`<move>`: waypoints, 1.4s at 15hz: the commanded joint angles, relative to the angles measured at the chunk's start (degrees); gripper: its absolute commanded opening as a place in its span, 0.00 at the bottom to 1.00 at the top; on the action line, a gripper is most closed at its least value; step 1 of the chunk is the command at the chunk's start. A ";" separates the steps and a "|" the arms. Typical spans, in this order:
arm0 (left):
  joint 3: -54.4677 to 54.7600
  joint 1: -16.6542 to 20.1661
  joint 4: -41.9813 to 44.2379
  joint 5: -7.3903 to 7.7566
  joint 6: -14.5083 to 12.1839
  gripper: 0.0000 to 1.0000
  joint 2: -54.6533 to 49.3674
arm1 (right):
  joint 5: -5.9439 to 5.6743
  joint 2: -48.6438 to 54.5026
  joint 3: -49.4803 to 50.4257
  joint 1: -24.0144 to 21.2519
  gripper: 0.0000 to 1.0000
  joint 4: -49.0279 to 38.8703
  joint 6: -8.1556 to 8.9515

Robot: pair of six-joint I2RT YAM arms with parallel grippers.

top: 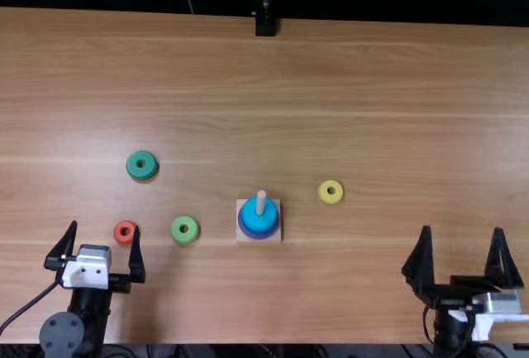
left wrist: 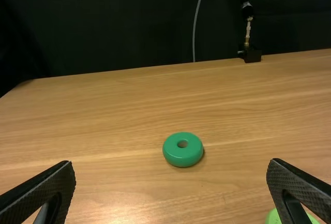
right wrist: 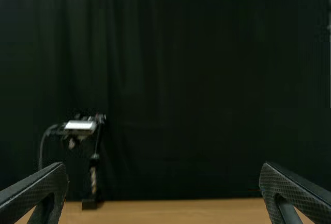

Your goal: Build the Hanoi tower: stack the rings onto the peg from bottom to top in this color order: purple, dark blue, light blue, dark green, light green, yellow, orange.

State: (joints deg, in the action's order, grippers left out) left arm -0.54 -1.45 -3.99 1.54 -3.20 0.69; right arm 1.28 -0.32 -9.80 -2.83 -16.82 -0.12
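Peg base: light blue ring over purple ring. My left gripper, right gripper: fingers wide on both.

Probably robotics lab: two robot arms, wooden table, dark curtain.

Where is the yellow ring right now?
In the top view, the yellow ring lies on the table, right of the peg's square base.

Top cam looked steeply down on the table from high up; wrist cams, lower, faced the dark backdrop. Top and left wrist shared the dark green ring.
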 commanded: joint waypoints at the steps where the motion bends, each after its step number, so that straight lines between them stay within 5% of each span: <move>1: 0.54 0.14 -3.50 0.46 -0.81 1.00 -0.69 | 0.09 0.32 2.33 -0.69 1.00 -0.52 -0.30; 14: 0.54 0.14 -3.60 0.46 -0.81 1.00 -0.69 | 0.09 0.32 8.75 -0.86 1.00 1.38 -0.30; 18: 0.54 0.14 -3.60 0.46 -0.81 1.00 -0.69 | 0.09 0.32 8.75 -0.86 1.00 19.20 -0.30; 21: 0.54 0.14 -3.60 0.46 -0.81 1.00 -0.69 | 0.20 0.32 8.75 -0.86 1.00 21.63 -0.30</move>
State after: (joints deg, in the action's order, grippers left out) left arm -0.54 -1.45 -4.01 1.54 -3.25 0.69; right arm 1.28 -0.40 -1.39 -3.05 4.34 -0.14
